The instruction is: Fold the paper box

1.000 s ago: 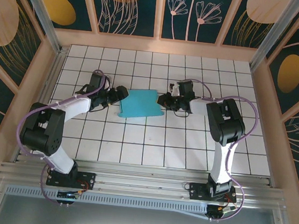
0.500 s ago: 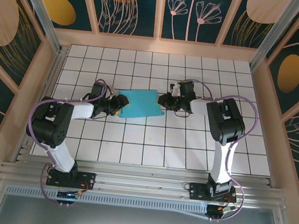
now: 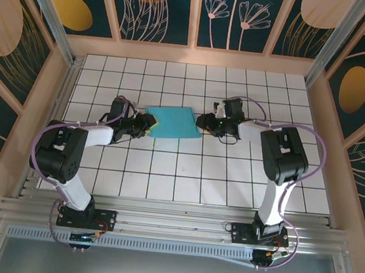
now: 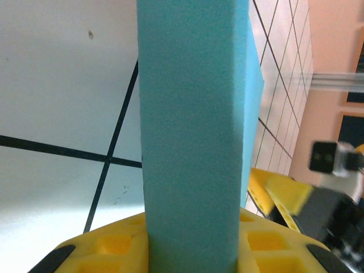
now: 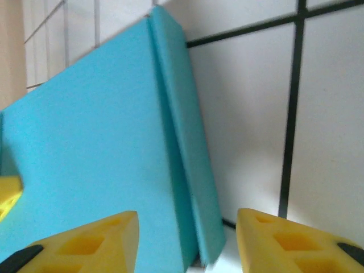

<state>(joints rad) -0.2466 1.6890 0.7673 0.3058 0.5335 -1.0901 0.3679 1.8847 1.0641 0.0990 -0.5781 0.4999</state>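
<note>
The thin light blue paper box (image 3: 174, 122) lies just above the frame's centre. The left gripper (image 3: 145, 124) pinches its left flap. The right gripper (image 3: 204, 121) stands open, astride the right edge. A side-wall fold seems in hand; next, the right jaws must close on that fold.

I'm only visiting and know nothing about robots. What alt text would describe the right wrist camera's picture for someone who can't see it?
A light blue paper box of thin card rests on a white tiled table with black grid lines, a narrow strip creased along its right edge. The right gripper is open, its yellow fingertips either side of that strip's near end.
</note>
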